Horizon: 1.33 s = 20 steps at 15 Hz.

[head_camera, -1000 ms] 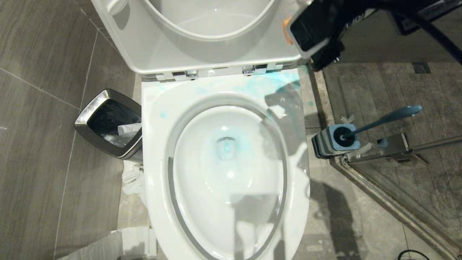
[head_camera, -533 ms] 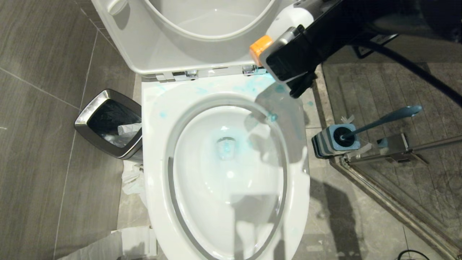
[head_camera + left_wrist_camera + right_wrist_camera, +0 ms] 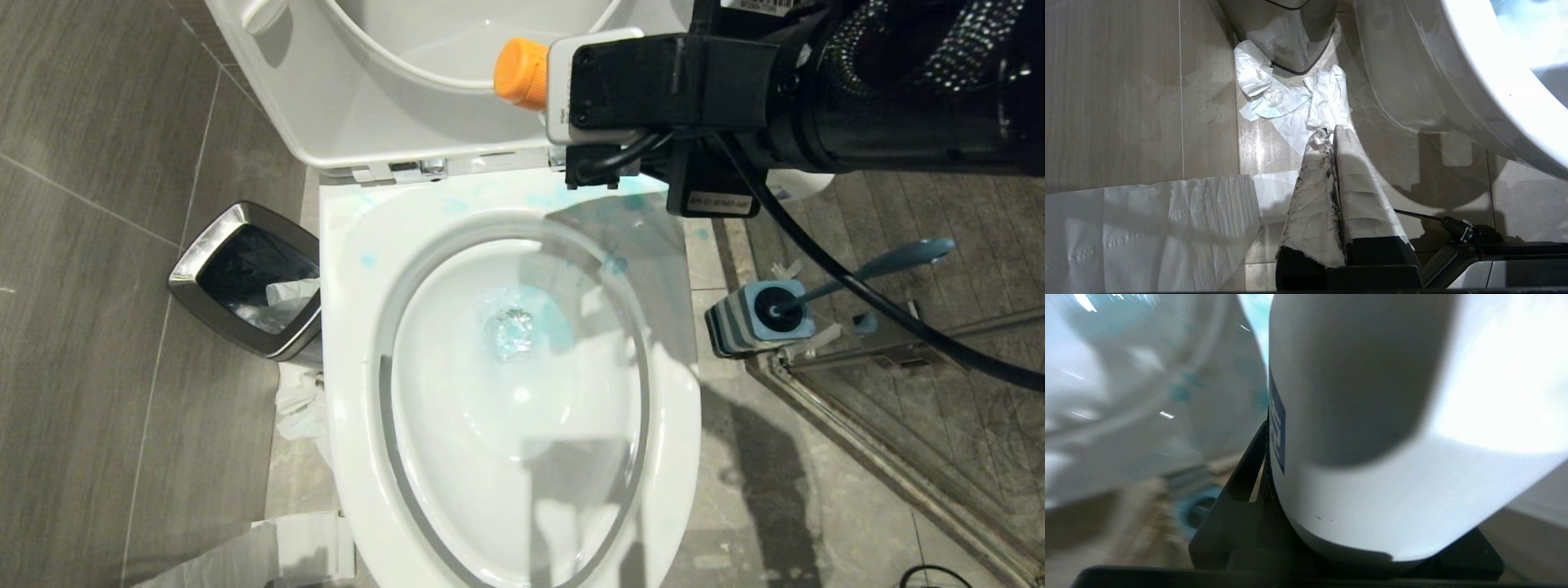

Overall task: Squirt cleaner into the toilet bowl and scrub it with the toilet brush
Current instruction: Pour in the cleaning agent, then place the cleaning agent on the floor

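Observation:
The white toilet bowl [image 3: 522, 457] is open, with blue cleaner in its water [image 3: 513, 331] and blue smears on the seat's back rim. My right gripper [image 3: 1367, 465] is shut on the white cleaner bottle [image 3: 1372, 396]. In the head view the bottle lies about level above the back right of the seat, orange cap [image 3: 522, 73] pointing left. The wrist hides most of it. The blue toilet brush [image 3: 873, 269] stands in its holder [image 3: 759, 320] on the floor right of the toilet. My left gripper [image 3: 1329, 132] is shut and empty, low beside the toilet's base.
A steel bin [image 3: 245, 278] stands left of the toilet, with tissue paper [image 3: 1290, 102] strewn on the floor by it. The raised lid [image 3: 351, 106] is behind the bowl. A glass shower door's frame [image 3: 890, 465] runs along the right.
My right arm has swung left and turned at the wrist, bringing the bottle from the top right corner over the seat's back. The orange cap now shows. The bowl's water ripples with more blue.

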{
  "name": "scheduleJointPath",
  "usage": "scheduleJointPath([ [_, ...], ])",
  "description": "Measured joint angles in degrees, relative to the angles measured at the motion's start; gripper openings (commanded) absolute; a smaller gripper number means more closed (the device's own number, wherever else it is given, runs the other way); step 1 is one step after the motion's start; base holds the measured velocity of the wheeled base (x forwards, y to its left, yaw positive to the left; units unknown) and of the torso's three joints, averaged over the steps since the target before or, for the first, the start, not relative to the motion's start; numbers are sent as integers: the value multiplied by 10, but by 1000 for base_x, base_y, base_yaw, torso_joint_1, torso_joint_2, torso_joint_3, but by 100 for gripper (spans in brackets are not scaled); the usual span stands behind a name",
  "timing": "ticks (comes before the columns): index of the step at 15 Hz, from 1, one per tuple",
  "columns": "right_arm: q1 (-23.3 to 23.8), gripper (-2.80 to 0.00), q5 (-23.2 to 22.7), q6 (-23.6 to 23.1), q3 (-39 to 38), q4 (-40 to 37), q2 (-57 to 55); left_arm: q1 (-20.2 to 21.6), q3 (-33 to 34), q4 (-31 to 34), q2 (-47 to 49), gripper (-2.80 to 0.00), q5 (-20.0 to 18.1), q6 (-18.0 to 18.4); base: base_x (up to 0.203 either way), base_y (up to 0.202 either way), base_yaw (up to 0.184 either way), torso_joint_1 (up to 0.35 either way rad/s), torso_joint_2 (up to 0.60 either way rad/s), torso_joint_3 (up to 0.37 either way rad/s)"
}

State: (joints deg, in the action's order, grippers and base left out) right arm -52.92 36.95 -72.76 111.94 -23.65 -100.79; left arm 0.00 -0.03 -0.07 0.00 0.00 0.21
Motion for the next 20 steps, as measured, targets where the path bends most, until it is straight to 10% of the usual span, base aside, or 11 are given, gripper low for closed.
scheduleJointPath([
  [9,137,-280,-220,595,-53,-177,126,0,0,0,0,-280,0,0,0,0,0,0,0,0],
  [14,257,-280,-261,655,-162,-173,220,0,0,0,0,-280,0,0,0,0,0,0,0,0],
  [20,298,-280,-72,690,-203,-83,208,0,0,0,0,-280,0,0,0,0,0,0,0,0],
])
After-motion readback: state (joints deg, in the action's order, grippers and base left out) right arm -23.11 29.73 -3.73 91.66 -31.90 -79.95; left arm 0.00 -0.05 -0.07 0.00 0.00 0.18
